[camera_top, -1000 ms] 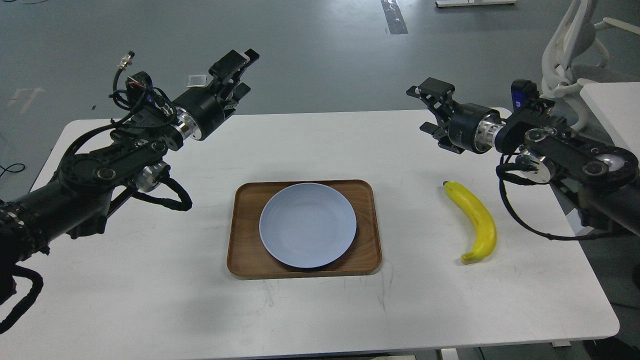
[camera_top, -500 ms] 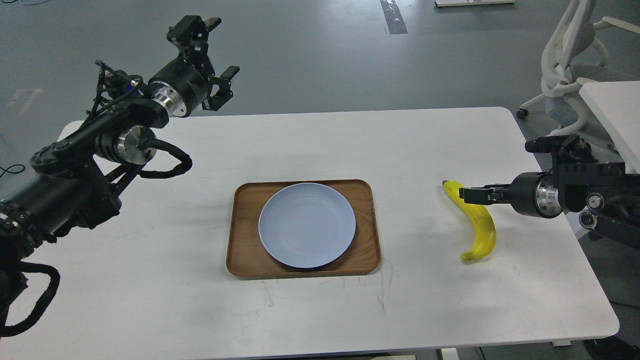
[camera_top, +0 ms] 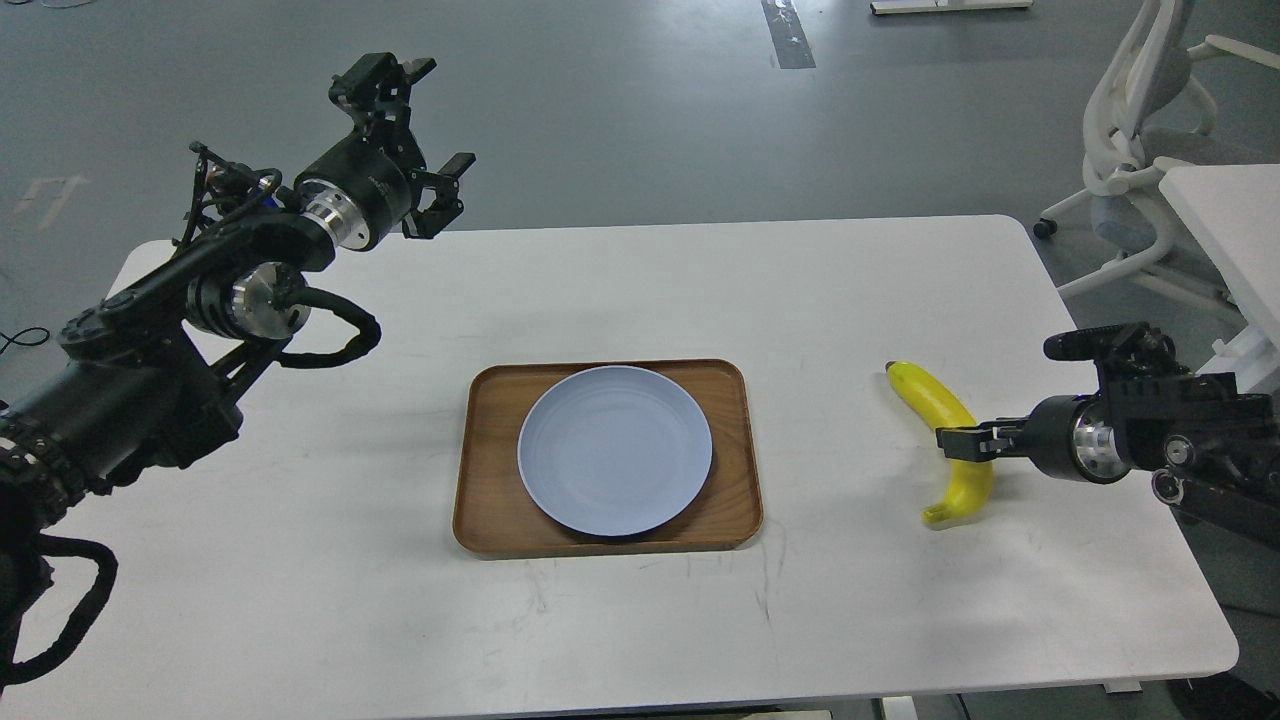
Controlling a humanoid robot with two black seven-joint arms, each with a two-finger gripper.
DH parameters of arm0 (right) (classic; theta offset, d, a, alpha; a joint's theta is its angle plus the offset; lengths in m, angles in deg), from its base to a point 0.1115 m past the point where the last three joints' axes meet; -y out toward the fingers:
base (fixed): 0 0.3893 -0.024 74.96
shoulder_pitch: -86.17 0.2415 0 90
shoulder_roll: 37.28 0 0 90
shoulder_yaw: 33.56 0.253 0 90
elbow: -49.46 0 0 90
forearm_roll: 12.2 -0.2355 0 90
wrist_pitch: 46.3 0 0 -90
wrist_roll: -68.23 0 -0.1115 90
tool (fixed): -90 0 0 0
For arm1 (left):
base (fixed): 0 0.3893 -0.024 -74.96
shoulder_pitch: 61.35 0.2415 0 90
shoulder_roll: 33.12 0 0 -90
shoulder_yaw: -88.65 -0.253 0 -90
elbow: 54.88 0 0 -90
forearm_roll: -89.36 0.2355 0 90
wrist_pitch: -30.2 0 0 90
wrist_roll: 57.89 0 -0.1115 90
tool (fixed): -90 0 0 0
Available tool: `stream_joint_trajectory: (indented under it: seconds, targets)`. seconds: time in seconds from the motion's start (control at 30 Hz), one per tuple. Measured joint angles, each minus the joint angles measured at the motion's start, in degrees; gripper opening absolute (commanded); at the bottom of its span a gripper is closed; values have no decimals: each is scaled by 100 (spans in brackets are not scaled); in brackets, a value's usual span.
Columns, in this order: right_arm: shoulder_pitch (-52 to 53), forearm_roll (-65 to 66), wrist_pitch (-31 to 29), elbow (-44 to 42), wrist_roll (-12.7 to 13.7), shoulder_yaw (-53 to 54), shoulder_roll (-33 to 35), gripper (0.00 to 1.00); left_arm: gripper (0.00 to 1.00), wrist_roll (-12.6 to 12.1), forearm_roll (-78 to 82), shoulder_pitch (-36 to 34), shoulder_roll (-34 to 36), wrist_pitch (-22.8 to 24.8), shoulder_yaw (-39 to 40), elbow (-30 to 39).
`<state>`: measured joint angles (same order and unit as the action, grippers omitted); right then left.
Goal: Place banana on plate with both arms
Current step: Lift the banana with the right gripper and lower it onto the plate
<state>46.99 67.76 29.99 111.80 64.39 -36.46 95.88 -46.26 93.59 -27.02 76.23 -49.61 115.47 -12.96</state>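
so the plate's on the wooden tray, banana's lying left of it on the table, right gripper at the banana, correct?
Not quite. The head view shows the banana lying right of the plate, not left. The rest holds: plate on the wooden tray, banana on the table, right gripper at the banana.

I note a brown wooden tray (camera_top: 480,470) mid-way on the white table (camera_top: 640,620). A white office chair (camera_top: 1130,130) stands far right, on grey floor (camera_top: 640,110).

Right gripper (camera_top: 958,440) lies across the banana (camera_top: 945,415) — plate (camera_top: 615,450) bare on tray (camera_top: 480,500).
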Motion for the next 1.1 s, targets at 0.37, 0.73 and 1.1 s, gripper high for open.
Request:
stream_joint_trajectory:
  seconds: [0.37,0.73,1.1]
  targets:
    - [409,35,305,-14,-263,-58,-340,5,98,-37,9,37,22,50,-15,1]
    - [2063,91,326,3,-845,-1053,-1573,5,98,-180,-9,67,34,82,21,2]
    - [2437,90,326,-566,-967,-1685,-2936,5,98,-180,16,88,282,109,7,3]
